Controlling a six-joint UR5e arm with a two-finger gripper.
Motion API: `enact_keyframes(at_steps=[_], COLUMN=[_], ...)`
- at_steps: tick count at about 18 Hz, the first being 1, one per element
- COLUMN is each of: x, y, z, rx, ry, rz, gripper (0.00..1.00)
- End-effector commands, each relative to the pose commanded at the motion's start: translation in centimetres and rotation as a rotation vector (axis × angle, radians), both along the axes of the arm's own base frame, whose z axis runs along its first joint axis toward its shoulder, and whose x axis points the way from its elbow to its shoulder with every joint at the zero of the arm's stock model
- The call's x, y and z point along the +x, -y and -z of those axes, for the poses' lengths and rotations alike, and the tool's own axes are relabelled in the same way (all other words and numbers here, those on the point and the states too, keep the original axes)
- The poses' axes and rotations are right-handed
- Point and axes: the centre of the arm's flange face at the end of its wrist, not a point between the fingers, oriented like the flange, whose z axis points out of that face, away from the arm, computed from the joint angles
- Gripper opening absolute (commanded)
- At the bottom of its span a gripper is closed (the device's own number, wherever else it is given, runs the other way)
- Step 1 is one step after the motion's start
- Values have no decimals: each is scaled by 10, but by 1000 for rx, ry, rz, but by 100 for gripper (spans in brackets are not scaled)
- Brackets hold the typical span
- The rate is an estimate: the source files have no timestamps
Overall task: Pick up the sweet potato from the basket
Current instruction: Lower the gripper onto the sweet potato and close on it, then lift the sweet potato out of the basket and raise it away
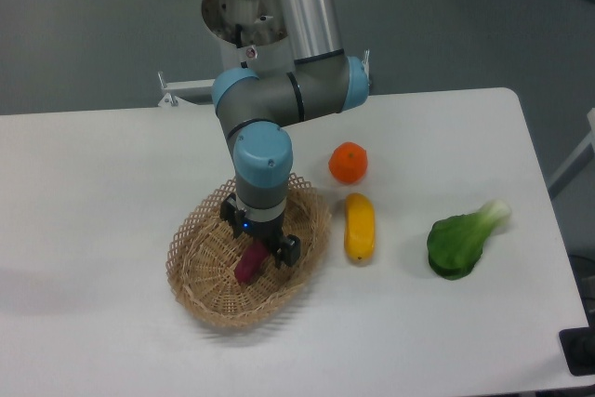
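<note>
The tan wicker basket (200,281) sits on the white table at the front left of centre. The reddish-purple sweet potato (249,264) lies inside it, near its middle. My gripper (257,246) hangs straight down into the basket, directly over the sweet potato's upper end. Its dark fingers (289,250) sit on either side of the tuber. The fingertips are in view, open and not pressing on the sweet potato.
A round orange fruit (349,162) lies right of the basket. A yellow oblong vegetable (360,227) lies just past the basket's right rim. A green leafy vegetable (460,242) lies further right. The table's front edge is near the basket.
</note>
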Motion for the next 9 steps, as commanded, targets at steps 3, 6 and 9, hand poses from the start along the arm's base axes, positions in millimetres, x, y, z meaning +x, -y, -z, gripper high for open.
enact_keyframes(at_steps=[3, 6, 9], x=[-2, -3, -7], y=[0, -1, 0], z=[-5, -10, -24], rx=[2, 9, 27], ry=[-10, -18, -35], rz=[-2, -1, -2], gripper=[24, 18, 16])
